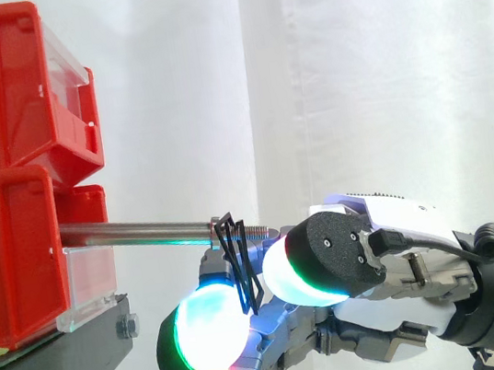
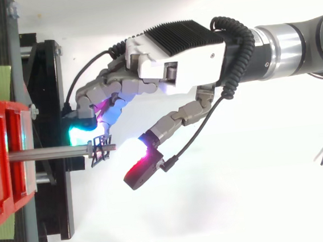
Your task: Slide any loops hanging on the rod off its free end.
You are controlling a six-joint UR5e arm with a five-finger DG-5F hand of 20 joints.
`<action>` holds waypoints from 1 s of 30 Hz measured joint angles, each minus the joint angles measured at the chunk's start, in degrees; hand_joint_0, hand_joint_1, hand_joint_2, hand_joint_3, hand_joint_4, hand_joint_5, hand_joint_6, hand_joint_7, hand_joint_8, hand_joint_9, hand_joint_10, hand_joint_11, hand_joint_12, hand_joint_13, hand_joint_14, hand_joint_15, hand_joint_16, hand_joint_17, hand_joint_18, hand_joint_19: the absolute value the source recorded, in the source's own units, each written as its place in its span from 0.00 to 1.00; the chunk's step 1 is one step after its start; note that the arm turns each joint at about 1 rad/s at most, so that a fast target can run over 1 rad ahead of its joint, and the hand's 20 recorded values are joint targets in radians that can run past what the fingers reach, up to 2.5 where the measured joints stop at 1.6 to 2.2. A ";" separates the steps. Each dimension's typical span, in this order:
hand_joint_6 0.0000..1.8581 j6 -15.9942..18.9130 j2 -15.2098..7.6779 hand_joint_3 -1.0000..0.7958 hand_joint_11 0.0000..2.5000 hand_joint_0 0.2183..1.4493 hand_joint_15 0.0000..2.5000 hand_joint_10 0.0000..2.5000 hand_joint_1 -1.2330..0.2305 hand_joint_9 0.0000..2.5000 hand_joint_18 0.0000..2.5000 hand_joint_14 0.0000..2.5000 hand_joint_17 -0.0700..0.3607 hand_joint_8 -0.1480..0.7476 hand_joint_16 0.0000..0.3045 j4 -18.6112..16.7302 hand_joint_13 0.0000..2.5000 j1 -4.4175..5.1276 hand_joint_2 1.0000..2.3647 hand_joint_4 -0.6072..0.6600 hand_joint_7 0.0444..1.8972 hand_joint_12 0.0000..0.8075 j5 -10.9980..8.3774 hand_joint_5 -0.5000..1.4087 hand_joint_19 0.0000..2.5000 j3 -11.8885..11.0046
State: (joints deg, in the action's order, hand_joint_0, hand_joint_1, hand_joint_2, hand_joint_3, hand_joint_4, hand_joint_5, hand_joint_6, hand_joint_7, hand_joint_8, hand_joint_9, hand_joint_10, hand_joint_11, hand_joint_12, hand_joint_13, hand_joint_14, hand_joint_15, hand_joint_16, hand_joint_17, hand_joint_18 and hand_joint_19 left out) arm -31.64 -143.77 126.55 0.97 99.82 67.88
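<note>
The hand (image 2: 179, 62) stands open around the rod's free end and holds nothing. From above, its bent fingers (image 2: 94, 102) lie on one side of the rod (image 2: 50, 154) and the thumb (image 2: 153, 150) reaches out on the other, with a wide gap between them. The black wire loop (image 2: 98, 151) hangs on the rod just short of its tip. The nearest fingertip pad glows just beside it, and I cannot tell whether they touch; the thumb is apart from it. From the side, the loop (image 1: 239, 265) dangles below the rod, just before the threaded end, seen between two glowing pads. The rod juts from the red bins (image 1: 7, 258) on the black stand (image 2: 49, 80).
</note>
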 measured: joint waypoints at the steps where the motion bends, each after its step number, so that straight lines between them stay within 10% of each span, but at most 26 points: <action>1: 0.36 0.00 0.02 0.35 0.16 0.31 0.12 0.00 0.44 0.37 0.29 0.00 0.41 0.53 0.15 -0.02 0.32 0.00 0.01 0.65 0.57 0.47 0.01 0.20 0.19 -0.01; 30: 0.49 0.14 0.05 0.48 0.18 0.31 0.12 0.00 0.37 0.39 0.32 0.00 0.43 0.57 0.17 0.14 0.33 -0.23 0.01 0.64 0.60 0.50 1.23 0.20 0.18 -0.73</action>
State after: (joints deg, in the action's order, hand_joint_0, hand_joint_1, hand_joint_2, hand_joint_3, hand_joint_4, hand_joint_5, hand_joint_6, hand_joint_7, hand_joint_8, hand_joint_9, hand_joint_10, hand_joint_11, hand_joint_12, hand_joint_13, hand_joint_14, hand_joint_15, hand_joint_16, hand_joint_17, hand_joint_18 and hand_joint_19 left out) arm -31.50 -143.71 126.69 0.74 101.05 67.15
